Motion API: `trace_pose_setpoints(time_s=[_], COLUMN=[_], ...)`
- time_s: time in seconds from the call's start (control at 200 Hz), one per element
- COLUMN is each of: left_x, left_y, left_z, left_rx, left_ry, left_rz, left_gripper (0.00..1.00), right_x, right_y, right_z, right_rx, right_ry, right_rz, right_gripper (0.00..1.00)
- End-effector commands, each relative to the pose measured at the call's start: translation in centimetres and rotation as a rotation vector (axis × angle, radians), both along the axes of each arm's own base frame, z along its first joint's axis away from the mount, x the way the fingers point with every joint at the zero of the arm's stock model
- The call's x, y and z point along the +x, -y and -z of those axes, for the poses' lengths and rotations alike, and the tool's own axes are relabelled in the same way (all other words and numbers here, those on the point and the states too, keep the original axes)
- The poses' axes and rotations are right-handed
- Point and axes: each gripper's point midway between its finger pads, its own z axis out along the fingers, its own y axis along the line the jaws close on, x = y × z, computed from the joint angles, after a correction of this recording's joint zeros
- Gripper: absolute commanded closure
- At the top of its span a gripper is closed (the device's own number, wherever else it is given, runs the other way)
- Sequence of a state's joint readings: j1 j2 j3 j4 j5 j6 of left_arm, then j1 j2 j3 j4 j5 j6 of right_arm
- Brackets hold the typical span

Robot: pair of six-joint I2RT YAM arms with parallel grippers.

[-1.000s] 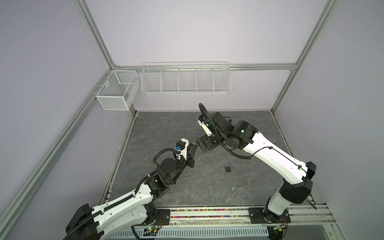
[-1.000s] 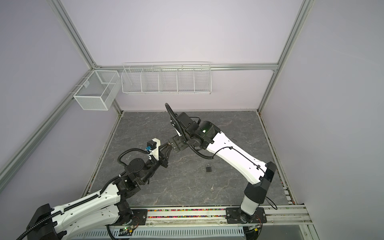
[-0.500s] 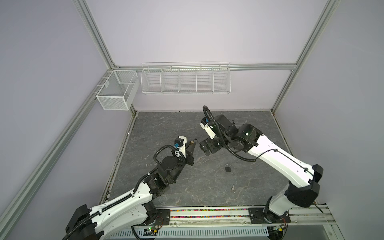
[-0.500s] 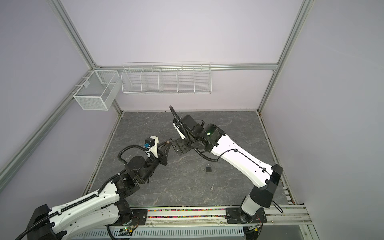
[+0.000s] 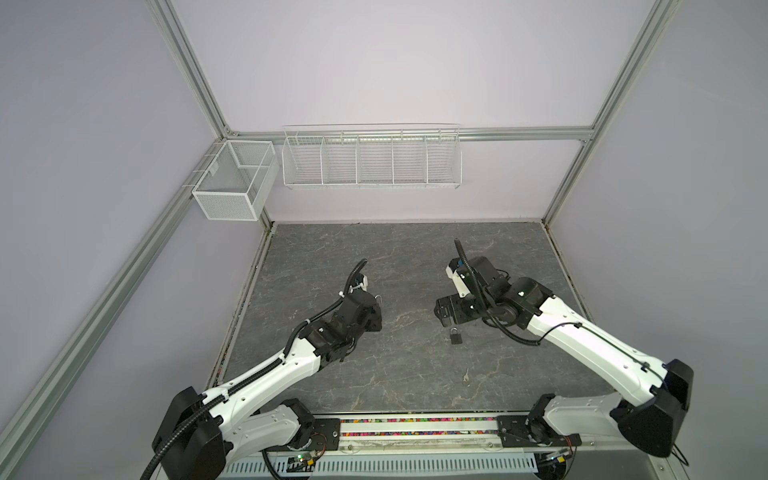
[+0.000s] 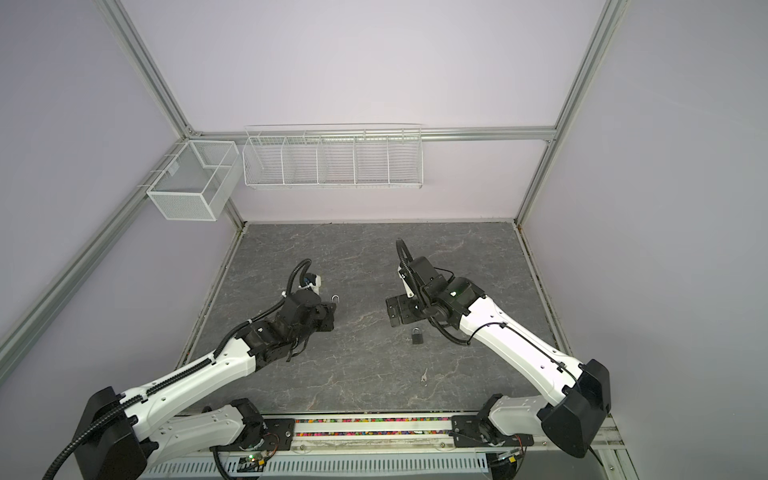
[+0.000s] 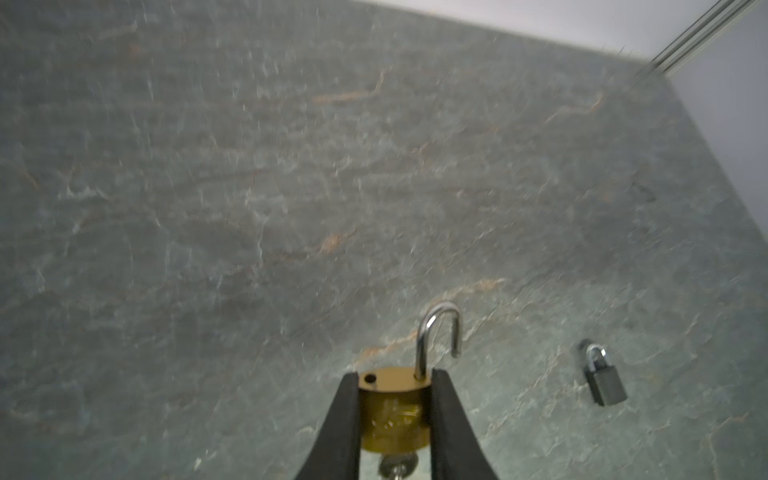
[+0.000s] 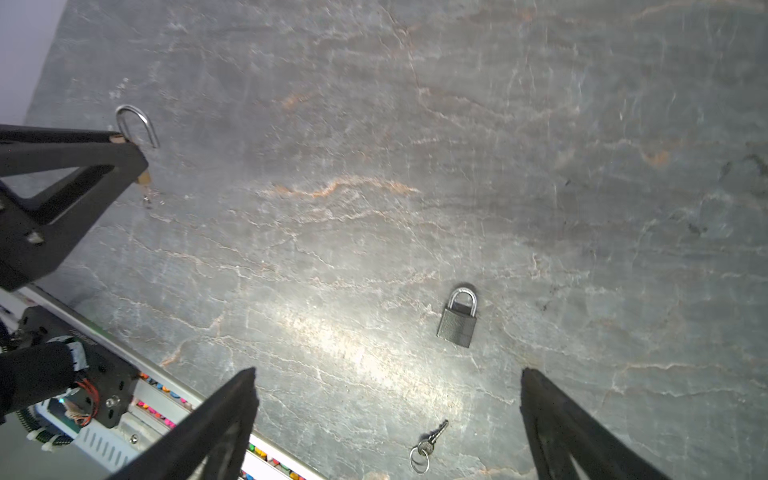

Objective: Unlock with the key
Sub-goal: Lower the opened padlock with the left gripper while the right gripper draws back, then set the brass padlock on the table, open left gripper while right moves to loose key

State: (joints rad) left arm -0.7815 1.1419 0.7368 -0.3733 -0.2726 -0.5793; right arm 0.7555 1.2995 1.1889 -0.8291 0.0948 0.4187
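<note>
Brass padlock [image 7: 394,409] holds the key [image 7: 397,462]; left hand [image 7: 395,377] clamps the lock.

The stone-look counter [image 5: 395,257] is dark grey, veined with pale white and rusty orange streaks. The round brass padlock [image 7: 395,409] gleams golden yellow under a bright silver shackle. Towards the lower right of the right wrist view, the small square metal padlock [image 8: 457,326] is matte charcoal grey, its shackle silver too. The little ringed metal key [image 8: 428,444] below it is silver. The hanging wire baskets [image 5: 372,160] are white, the walls [image 5: 374,62] pale lilac, the robot arms [image 5: 590,345] white with black joints.
</note>
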Motion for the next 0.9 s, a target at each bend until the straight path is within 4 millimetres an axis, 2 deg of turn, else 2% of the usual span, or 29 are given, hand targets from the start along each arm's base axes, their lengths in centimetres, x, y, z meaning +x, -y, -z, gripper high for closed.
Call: trace_pose_setpoints(time_s=[0.0,0.24,0.495,0.895], left_x=[-1.3,-1.1,0.3,1.0], left_y=[-0.5,-0.4,-0.7,-1.4], left_z=[1.9,5.5,8.8,11.8], left_rx=[0.015,0.1,0.163,0.233], left_ry=[-0.172,-0.3,-0.393,-0.495], left_rz=[-0.043,-0.079,-0.096,-0.099], left_gripper=[1.0,1.0,1.0,1.0], right_x=[-0.2,-0.3,-0.2,-0.2], right_y=[-0.3,-0.1,-0.1,0.0], right_z=[0.6,2.9,3.7,4.2], right_rx=[0.057,0.016,-0.001,-0.015], right_ry=[-0.017,-0.057,-0.072,-0.073], right_rz=[0.03,0.034,0.031,0.03], right_gripper=[0.0,0.01,0.01,0.01])
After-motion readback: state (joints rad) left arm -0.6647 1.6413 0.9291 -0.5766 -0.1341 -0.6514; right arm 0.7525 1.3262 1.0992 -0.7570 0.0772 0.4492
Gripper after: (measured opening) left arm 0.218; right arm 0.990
